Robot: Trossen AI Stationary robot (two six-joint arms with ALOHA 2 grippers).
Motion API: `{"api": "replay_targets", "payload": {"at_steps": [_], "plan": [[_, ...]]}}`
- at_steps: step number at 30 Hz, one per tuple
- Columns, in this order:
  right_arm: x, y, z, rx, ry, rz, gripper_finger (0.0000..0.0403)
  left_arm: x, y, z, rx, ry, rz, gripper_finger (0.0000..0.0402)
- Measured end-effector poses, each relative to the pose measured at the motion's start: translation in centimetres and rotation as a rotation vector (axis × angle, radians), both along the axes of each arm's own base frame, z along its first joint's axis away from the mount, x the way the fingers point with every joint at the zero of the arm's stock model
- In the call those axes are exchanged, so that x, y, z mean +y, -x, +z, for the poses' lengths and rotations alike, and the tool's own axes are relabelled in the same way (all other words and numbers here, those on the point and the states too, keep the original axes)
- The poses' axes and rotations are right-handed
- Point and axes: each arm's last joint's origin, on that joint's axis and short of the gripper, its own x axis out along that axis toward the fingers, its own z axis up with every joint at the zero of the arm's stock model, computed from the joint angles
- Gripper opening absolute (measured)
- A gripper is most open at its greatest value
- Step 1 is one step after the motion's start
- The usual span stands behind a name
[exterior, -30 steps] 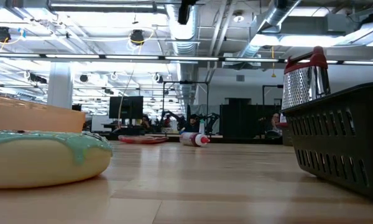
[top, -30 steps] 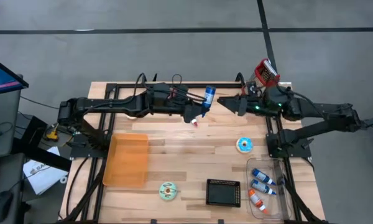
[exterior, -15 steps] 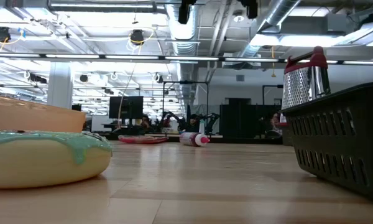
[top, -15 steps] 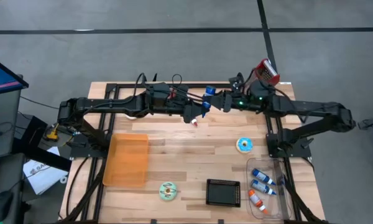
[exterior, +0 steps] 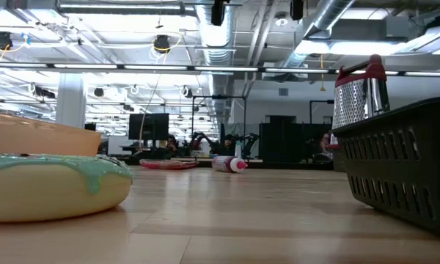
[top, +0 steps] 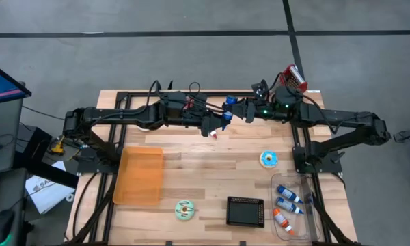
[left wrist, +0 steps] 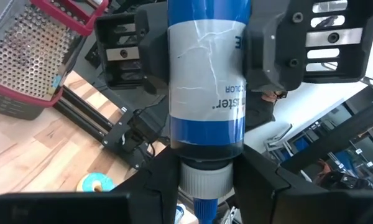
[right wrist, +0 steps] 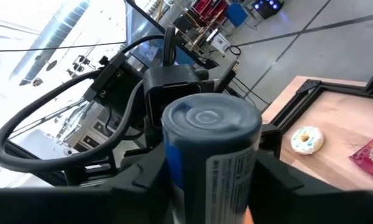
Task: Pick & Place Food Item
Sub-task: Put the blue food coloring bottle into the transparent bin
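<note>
Looking down on the table, I see both arms meeting above its far edge, well beyond the orange tray [top: 138, 177]. My left gripper [top: 217, 123] is clamped on a blue-and-white bottle [top: 228, 109], its cap end pinned between the fingers [left wrist: 158, 180] in the left wrist view. My right gripper [top: 242, 111] sits on the bottle's other end, its dark fingers [right wrist: 143, 171] flanking the body on both sides; I cannot tell whether they actually press on it. The bottle is held off the wood, clear of the tray. Near the tray's front corner lies a green-frosted donut [top: 184, 210], with a black basket [top: 245, 212] beside it. A blue-frosted donut [top: 268, 159] rests farther out toward the right arm, and a red-handled grater [top: 293, 79] stands at the table's far corner.
</note>
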Motion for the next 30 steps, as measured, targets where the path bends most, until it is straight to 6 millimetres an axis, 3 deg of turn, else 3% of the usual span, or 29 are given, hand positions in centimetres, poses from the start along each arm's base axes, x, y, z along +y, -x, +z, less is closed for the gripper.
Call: {"api": "replay_targets", "payload": {"at_steps": [4, 8, 15, 22, 30], "plan": [[0.0, 0.0, 0.0, -0.002, 0.01, 0.002, 0.0122, 0.0, 0.0, 0.0, 0.003, 0.0, 0.0, 0.0133], [0.1, 0.3, 0.3, -0.013, 0.015, 0.003, 0.0129, 0.0, 0.1, -0.2, 0.021, 0.004, 0.0, 0.0181], [0.3, 1.6, 0.8, 0.004, 0.008, 0.006, 0.0132, 0.3, 2.5, 0.2, 0.162, -0.09, 0.011, 0.0263], [2.9, 5.8, -1.9, 0.422, -0.113, 0.104, 0.0132, 1.6, 7.0, 1.3, 0.26, -0.156, 0.119, 0.0285], [9.1, 11.8, -4.3, 0.814, -0.375, 0.151, 0.0138, 2.2, 10.8, 1.2, 0.282, -0.159, 0.203, 0.0281]]}}
